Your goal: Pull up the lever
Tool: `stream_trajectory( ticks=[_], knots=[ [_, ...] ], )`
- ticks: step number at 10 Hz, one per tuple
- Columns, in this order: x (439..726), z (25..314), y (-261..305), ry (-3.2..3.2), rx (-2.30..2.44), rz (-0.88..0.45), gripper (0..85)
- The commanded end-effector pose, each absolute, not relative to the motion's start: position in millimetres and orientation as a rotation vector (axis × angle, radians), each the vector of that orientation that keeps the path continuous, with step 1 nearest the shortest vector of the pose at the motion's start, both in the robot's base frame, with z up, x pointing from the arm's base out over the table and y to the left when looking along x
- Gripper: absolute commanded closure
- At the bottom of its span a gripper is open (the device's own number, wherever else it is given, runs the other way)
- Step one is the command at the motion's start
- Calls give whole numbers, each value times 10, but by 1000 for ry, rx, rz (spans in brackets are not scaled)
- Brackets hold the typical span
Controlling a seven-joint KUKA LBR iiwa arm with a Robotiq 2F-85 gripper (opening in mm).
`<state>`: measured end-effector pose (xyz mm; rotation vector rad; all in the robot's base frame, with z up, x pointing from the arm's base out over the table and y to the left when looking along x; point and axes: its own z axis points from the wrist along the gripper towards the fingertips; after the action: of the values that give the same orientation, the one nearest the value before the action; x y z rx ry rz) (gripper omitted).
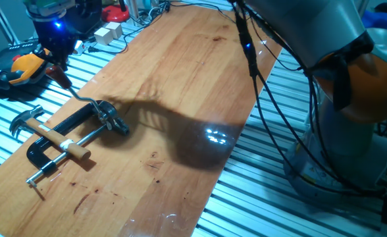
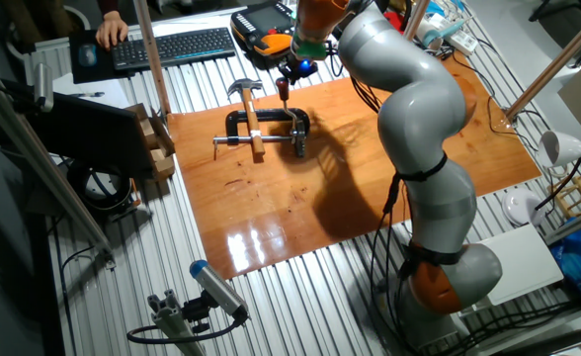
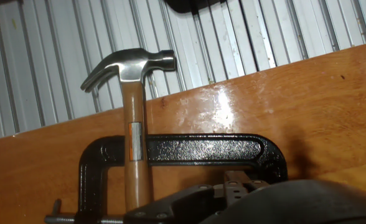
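The lever rises from the black clamp toward eleven o'clock, its reddish tip right at the gripper. Whether the fingers are clamped on it cannot be told. A hammer lies across the clamp.

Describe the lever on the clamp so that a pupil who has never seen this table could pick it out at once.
On the wooden board, find the black clamp with a hammer lying across it. From its chrome head a slim curved silver lever rises towards the gripper. Unlike the hammer or the clamp's straight rod, it ends in a small reddish-brown tip.
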<state>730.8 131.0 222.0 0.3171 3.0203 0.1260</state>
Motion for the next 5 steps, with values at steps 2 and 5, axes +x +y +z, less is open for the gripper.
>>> stream_trajectory(
  ticks=[2, 5],
  knots=[
    [7257, 2245, 1309, 3016, 307, 120, 850],
    [7147, 2276, 1325, 3012, 295, 117, 850]
  ],
)
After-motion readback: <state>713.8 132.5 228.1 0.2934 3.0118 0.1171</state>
